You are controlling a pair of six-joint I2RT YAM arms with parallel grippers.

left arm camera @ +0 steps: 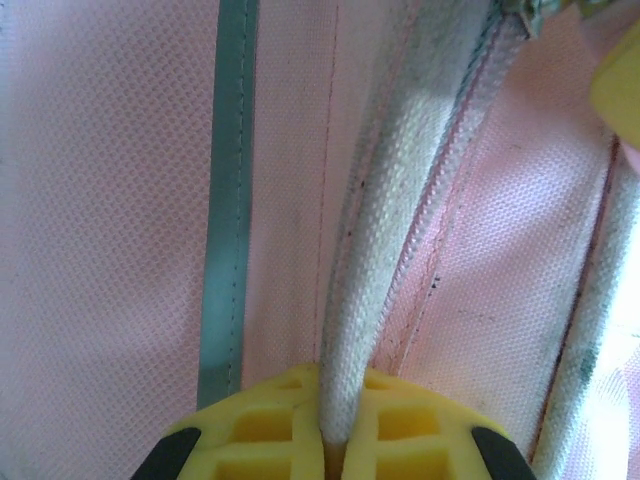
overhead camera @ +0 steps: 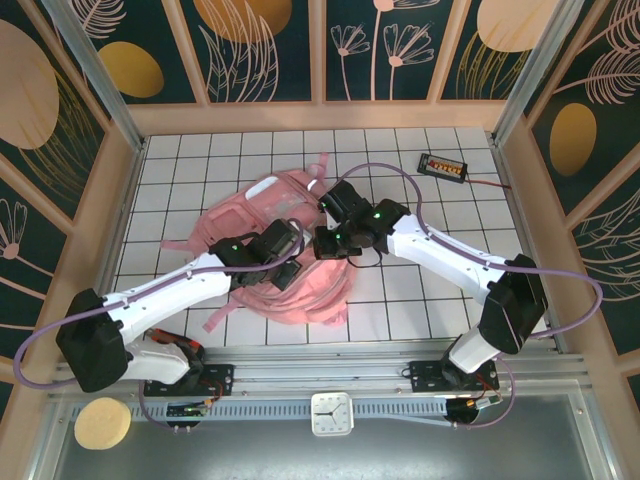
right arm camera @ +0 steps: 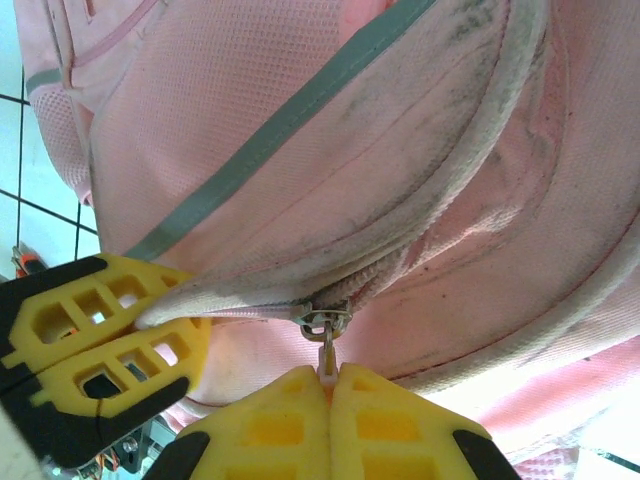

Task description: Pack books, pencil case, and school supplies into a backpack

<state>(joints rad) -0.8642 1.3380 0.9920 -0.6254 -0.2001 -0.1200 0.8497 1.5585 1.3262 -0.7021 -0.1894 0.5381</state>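
Centre crowded, right side of the table (overhead camera: pixel 400 305) open
The backpack (overhead camera: pixel 255 215) fills the centre-left tiles; the 2 arms cross above it, and the left gripper (overhead camera: pixel 288 268) and right gripper (overhead camera: pixel 327 243) sit close together at its right edge with barely a gap. Bare tiles lie right of the bag, save a small black device (overhead camera: pixel 443 165) at the far right

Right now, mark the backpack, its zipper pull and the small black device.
backpack (overhead camera: pixel 250 205): top external view, pink upper panel.
zipper pull (right arm camera: pixel 326 345): right wrist view, metal tab below the slider.
small black device (overhead camera: pixel 441 166): top external view, middle of its body.
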